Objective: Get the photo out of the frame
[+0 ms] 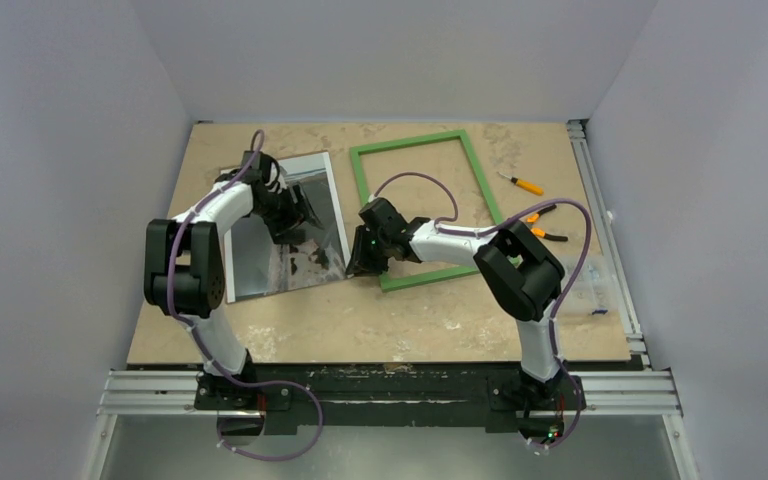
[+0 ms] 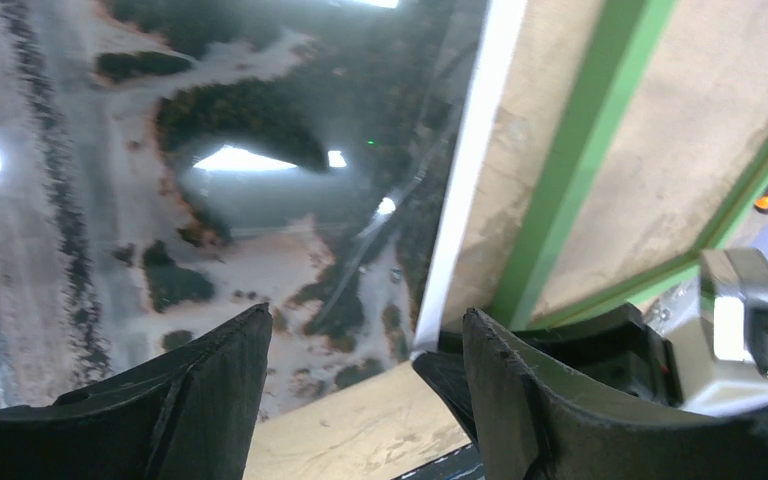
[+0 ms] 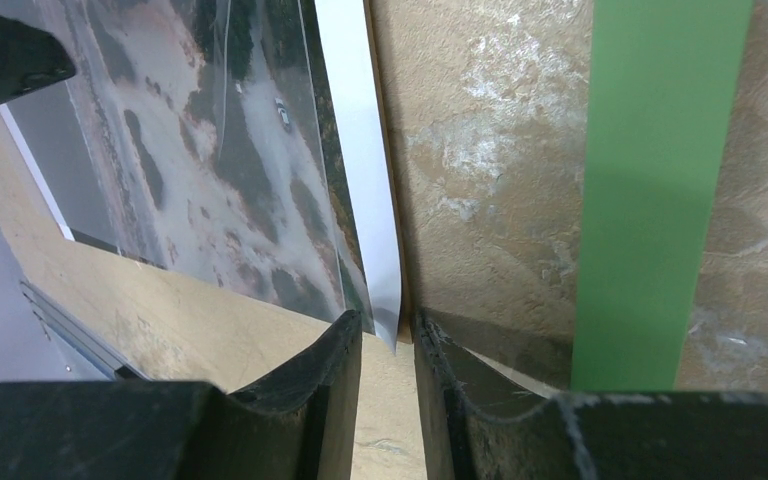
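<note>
The photo (image 1: pixel 312 190) lies flat on the tabletop (image 1: pixel 360 320) just left of the empty green frame (image 1: pixel 408 141), so the removal looks done. The left pincer (image 2: pixel 365 313) hovers above it, jaws wide. The right pincer (image 3: pixel 388 322), narrowly parted, sits at the photo's corner and appears to grip nothing.

overhead view evenly lit, soft diffuse light from above; faint shadows on table (image 1: pixel 390 320). photo (image 1: pixel 260 262) glossy, near-left part washed pale by reflection. left wrist view: white glare spots on photo, left fingers (image 2: pixel 190 410) dark, blurred at near edge. right wrist view sharp at centre, right fingers (image 3: pixel 300 400) soft, frame (image 3: pixel 650 190) evenly lit.
</note>
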### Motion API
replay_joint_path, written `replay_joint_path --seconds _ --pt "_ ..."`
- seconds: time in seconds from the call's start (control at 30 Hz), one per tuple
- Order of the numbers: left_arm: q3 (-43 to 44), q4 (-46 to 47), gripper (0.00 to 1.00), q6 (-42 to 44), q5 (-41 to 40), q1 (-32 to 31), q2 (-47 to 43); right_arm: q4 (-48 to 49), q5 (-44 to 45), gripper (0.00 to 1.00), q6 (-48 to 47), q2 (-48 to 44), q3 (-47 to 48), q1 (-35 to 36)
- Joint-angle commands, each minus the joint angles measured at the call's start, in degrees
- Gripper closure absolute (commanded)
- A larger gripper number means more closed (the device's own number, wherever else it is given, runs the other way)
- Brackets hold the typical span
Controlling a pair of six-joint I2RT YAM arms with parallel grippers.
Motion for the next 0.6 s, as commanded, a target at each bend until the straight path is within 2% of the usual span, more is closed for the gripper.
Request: replay_joint_path --seconds 0.0,0.2,0.33,0.47,0.57 --pt "1.2 0.0 0.32 -1.3 -2.0 1.8 2.7 0.9 -1.3 0.74 -0.7 -1.9 -1.2 0.1" --pt "1.6 -0.4 0.33 -1.9 -3.0 1.8 4.4 1.3 -2.3 0.75 -0.7 -2.4 -1.6 0.0" --pt "1.4 -0.6 0.33 -1.6 -3.8 1.9 4.2 0.4 -2.0 0.78 -0.8 -2.7 -1.1 0.0" --pt "2.2 -1.2 0.33 -1.5 -3.6 1.9 4.7 -1.1 0.5 0.70 -1.6 -4.9 -1.7 0.0" --pt "2.3 -1.1 0.33 -1.7 -2.8 1.9 5.0 0.2 -1.1 0.70 -1.1 -5.2 -2.8 0.0"
